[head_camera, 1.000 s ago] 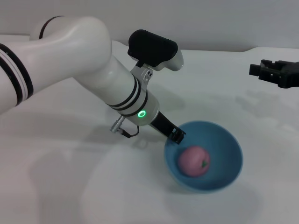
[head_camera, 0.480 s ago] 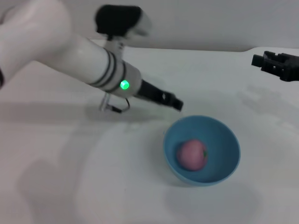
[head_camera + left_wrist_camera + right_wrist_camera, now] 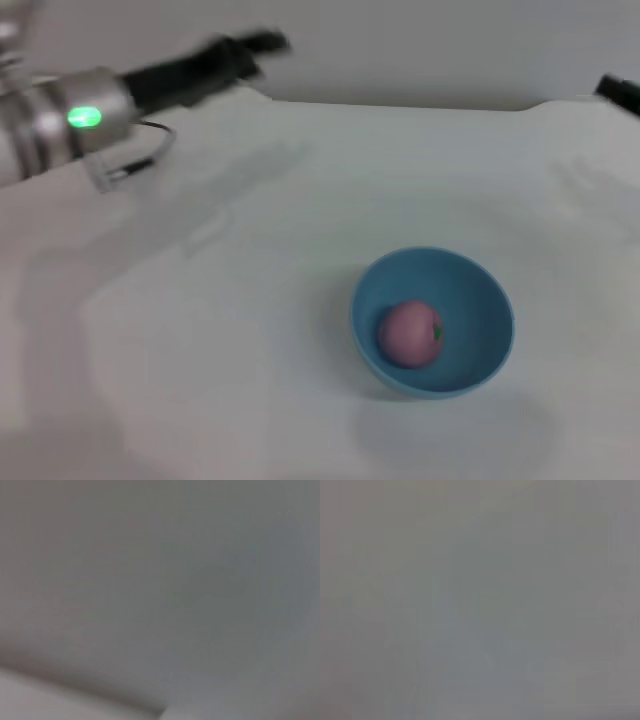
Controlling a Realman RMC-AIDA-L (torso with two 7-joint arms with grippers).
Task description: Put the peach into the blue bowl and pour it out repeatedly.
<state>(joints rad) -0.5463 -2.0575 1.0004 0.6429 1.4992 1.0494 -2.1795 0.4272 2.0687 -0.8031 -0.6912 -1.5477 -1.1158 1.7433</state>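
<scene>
The blue bowl (image 3: 432, 322) stands upright on the white table, right of the middle in the head view. The pink-red peach (image 3: 410, 334) lies inside it, on the bowl's bottom, leaf mark to the right. My left gripper (image 3: 262, 44) is raised far up at the upper left, well away from the bowl and blurred. My right gripper (image 3: 620, 90) shows only as a dark tip at the right edge, far from the bowl. The right wrist view shows only plain grey; the left also shows a pale table edge at the bottom left.
The white table (image 3: 250, 330) spreads all around the bowl. Its far edge runs along the top of the head view against a grey wall.
My left gripper has let go of the bowl's rim and swung up and away to the upper left. The bowl has settled upright with the peach inside. My right gripper has drawn back towards the right edge.
</scene>
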